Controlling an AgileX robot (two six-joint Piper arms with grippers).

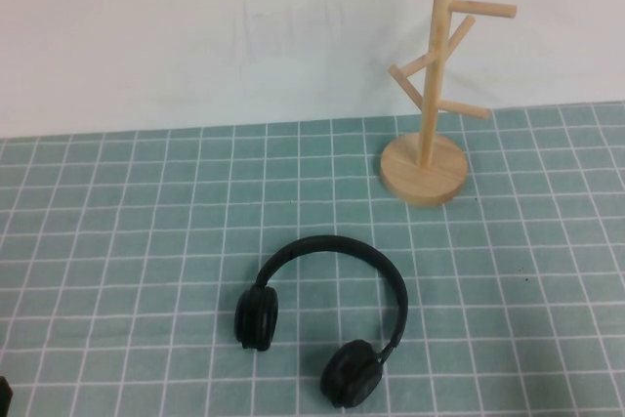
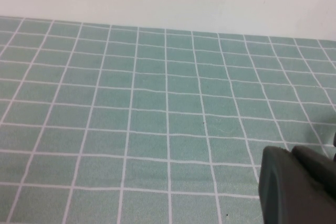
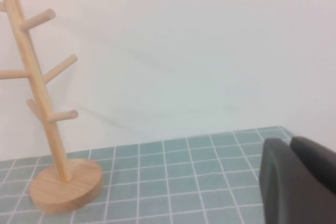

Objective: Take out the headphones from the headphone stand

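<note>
**Headphones off the stand**

On the green grid mat, the headphones (image 1: 322, 329) lie flat, well apart from the headphone stand (image 1: 437, 80). Light, springy; the thin headband looks the best hold. Left gripper (image 2: 299, 187) and right gripper (image 3: 296, 182) sit parked; both are closed.

Gridded table (image 1: 117, 241), headphones (image 1: 322, 329), stand (image 1: 426, 168) (upright)

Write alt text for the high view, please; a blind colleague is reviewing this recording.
Black headphones lie flat on a teal grid-patterned table, already off the bare wooden headphone stand, which stands upright behind them to the right, by the white wall. Neither the left gripper nor the right gripper appears in this view.
</note>
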